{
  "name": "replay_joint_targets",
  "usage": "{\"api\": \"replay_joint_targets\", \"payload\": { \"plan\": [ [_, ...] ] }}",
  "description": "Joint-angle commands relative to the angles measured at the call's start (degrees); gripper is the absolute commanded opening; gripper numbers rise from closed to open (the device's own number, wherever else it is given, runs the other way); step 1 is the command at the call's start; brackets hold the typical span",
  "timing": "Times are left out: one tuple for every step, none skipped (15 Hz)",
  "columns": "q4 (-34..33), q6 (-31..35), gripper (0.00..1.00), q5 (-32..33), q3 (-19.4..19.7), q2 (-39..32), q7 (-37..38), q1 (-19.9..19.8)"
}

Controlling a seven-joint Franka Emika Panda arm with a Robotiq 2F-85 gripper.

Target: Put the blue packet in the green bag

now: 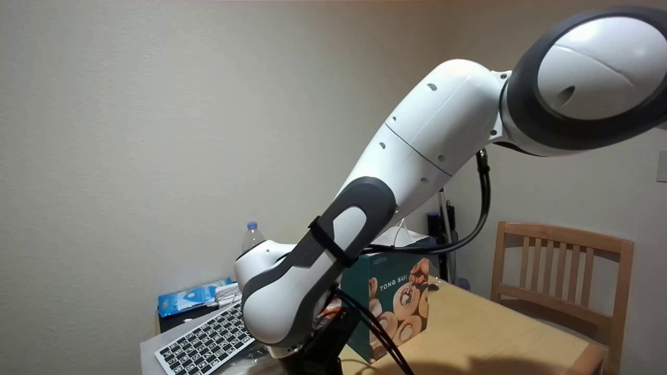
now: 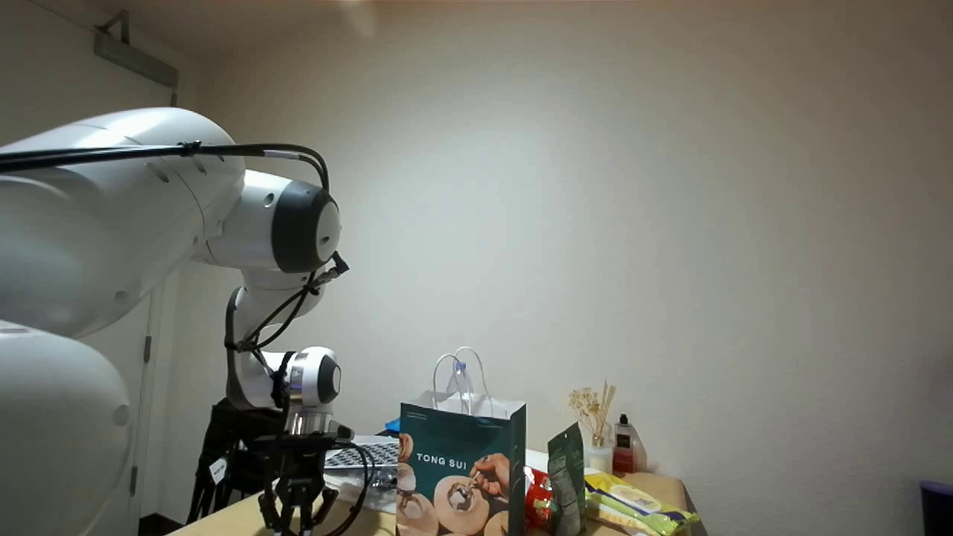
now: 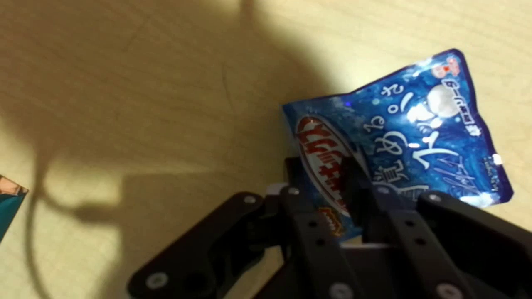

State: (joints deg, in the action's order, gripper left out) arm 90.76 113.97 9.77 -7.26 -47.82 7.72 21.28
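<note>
Blue packet [image 3: 428, 133]: was toward the left edge of the tabletop [image 2: 234, 523] (in an exterior view).
End effector [image 3: 322, 174]: closing on one creased end; grasp not yet done.
Green bag [image 2: 458, 473]: stood farther from that edge; carrying and dropping in remained.

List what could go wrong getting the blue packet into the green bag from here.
The blue packet might slip or swing: the gripper sits over one end of it, with most of the packet jutting to one side, and a firm hold cannot be confirmed.
On the way in, it could snag on the white loop handles standing above the mouth of the green bag.
The black cable beside the gripper might catch the bag and tip it.
</note>
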Motion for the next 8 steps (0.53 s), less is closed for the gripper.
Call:
{"api": "replay_joint_targets", "payload": {
  "plan": [
    [-1.38, -1.21, 0.03, -0.03, 0.15, -0.53, -0.62, -0.28],
    [-1.44, -1.1, 0.02, -0.08, 0.16, -0.48, -0.65, -0.33],
    [-1.33, -0.98, 0.01, -0.05, 0.18, -0.28, -0.71, -0.36],
    [-1.08, -1.04, 0.0, -0.03, 0.25, 0.09, -0.5, -0.3],
    [-0.18, -0.74, 0.02, 0.39, 0.71, 1.16, 0.85, 0.21],
    [0.59, -0.48, 0.02, 0.51, 0.86, 2.15, 1.57, 0.44],
    [1.94, -0.32, 0.04, 1.02, 1.45, 4.01, 3.58, 1.17],
    [2.98, -0.26, 0.03, 1.53, 1.98, 5.57, 5.37, 1.82]
  ]
}}
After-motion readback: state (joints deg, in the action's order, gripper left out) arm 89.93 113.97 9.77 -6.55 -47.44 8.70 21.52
